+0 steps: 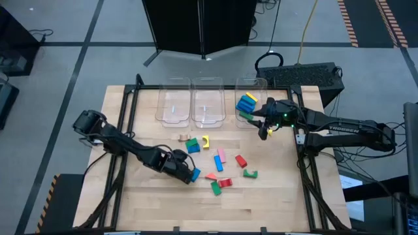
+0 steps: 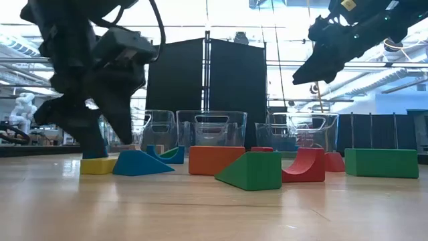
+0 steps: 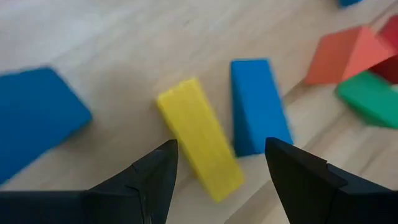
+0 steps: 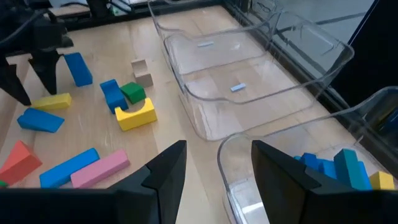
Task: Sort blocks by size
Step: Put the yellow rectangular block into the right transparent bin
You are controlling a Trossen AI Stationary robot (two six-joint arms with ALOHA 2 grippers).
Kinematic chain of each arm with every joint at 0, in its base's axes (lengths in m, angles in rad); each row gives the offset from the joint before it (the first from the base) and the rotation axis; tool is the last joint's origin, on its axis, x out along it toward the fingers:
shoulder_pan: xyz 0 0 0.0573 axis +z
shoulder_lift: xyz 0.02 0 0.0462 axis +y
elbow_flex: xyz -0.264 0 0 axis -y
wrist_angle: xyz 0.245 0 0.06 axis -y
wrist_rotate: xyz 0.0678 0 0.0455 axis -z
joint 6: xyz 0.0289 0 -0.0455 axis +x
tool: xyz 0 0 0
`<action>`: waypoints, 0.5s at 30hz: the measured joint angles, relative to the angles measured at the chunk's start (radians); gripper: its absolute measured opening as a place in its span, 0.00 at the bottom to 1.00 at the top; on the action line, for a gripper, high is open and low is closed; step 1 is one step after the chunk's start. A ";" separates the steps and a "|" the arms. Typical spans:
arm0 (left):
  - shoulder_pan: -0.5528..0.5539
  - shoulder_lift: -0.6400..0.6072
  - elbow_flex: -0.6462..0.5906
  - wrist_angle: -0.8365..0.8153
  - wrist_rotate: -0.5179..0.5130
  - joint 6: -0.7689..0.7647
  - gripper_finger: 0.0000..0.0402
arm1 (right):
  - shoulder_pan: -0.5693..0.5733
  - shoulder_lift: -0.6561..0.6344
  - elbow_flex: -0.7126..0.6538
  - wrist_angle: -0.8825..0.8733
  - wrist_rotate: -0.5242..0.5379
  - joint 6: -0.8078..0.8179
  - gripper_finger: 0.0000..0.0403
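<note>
Grey floor with taped lines surrounds the wooden desk [image 1: 261,202] in the high view. Three clear bins sit along its far edge; the rightmost bin [image 1: 251,83] holds blue, yellow and green blocks, the other two look bare. My right pincer [image 1: 264,128] hangs just beside that bin, nothing in it. My left pincer [image 1: 189,175] is low at the desk's near-left, over a blue block [image 1: 195,173]. Loose blocks [image 1: 220,163] scatter mid-desk: red, green, pink, blue, yellow.

Low view: my left pincer [image 2: 100,137] reaches down to the desk by a yellow block [image 2: 97,165] and a blue wedge [image 2: 139,163]; an orange block [image 2: 215,159], green wedge [image 2: 253,171] and red arch [image 2: 305,166] stand in a row, with a green block [image 2: 381,163] beside them.

Left wrist view: fingers apart, a yellow bar [image 3: 200,138] lies between them on the desk, a blue bar [image 3: 258,106] touching beside it.

Right wrist view: fingers apart, empty, above the rim of the filled bin [image 4: 280,140]; a yellow arch [image 4: 138,114] and a pink bar [image 4: 99,168] lie farther off.
</note>
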 joint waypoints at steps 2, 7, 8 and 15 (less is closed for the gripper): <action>-0.011 0.013 0.000 -0.018 -0.005 -0.012 0.60 | 0.002 0.000 0.000 -0.009 0.000 0.000 0.42; -0.025 0.040 0.004 -0.041 -0.017 -0.038 0.60 | 0.023 0.000 0.000 -0.017 0.001 0.008 0.42; -0.027 0.046 0.005 -0.041 -0.022 -0.038 0.60 | 0.028 0.000 0.000 -0.017 0.002 0.012 0.42; -0.027 0.057 0.011 -0.033 -0.024 -0.056 0.60 | 0.052 0.000 0.000 -0.017 0.003 0.025 0.42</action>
